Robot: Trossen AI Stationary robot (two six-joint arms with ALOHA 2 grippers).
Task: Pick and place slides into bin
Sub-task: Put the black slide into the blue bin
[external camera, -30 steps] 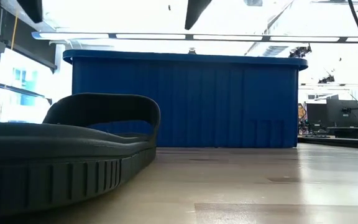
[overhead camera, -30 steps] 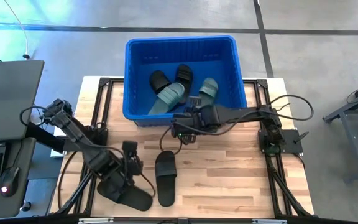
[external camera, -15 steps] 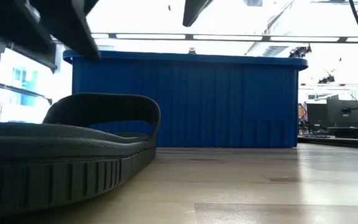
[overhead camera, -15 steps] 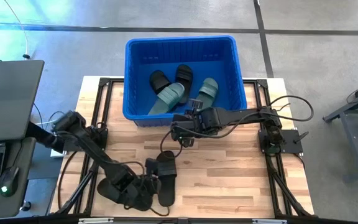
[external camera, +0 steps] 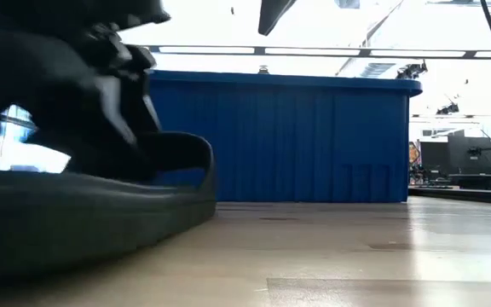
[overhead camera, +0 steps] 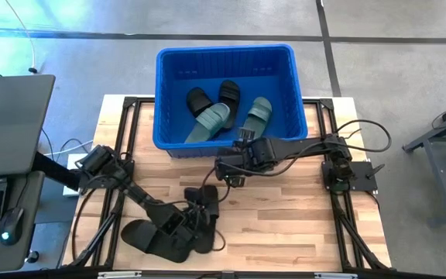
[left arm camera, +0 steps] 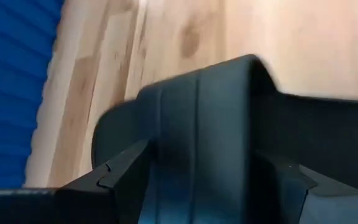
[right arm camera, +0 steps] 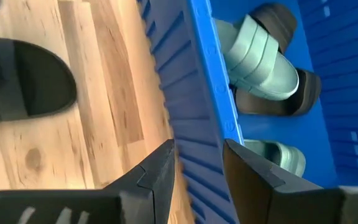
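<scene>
Four slides are seen inside the bin (overhead camera: 224, 58) at the tabletop's far edge: two black (overhead camera: 215, 97), two sage green (overhead camera: 235, 118). Two more black slides (overhead camera: 207, 203) lie near the front edge, left of centre. The left gripper (overhead camera: 196, 225) is lowered over them (fingers set either side of a strap, partly parted; a firm hold cannot be told). The right gripper (overhead camera: 227, 167) hangs by the bin's near wall, fingers slightly apart, nothing held.

Fingers (right arm camera: 160, 171) parted beside bin (right arm camera: 207, 68) wall; green slide (right arm camera: 263, 62) inside.
</scene>
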